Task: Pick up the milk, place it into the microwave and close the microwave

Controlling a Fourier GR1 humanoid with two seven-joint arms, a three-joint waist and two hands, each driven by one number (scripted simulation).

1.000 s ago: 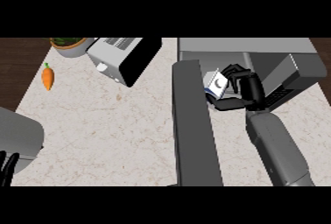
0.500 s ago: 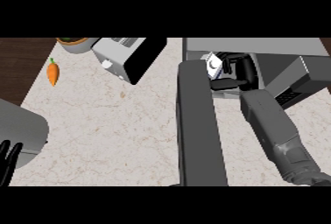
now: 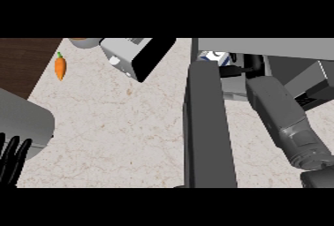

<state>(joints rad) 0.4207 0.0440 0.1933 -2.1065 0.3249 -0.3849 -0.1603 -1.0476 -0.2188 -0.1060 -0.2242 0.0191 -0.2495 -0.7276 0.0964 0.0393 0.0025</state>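
Head view, right hand (image 3: 243, 66) inside microwave (image 3: 261, 46), fingers curled round milk (image 3: 214, 56), left hand (image 3: 12, 159) resting, fingers straight.

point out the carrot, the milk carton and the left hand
carrot (image 3: 60, 69), head view, on the middle of its orange body
milk carton (image 3: 213, 56), head view, on the white and blue face showing inside the microwave
left hand (image 3: 12, 160), head view, on its upright fingers at the lower left edge

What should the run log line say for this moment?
phase: placing | right hand: holding milk carton inside microwave | microwave door: open | left hand: resting open, lower left | carrot: untouched
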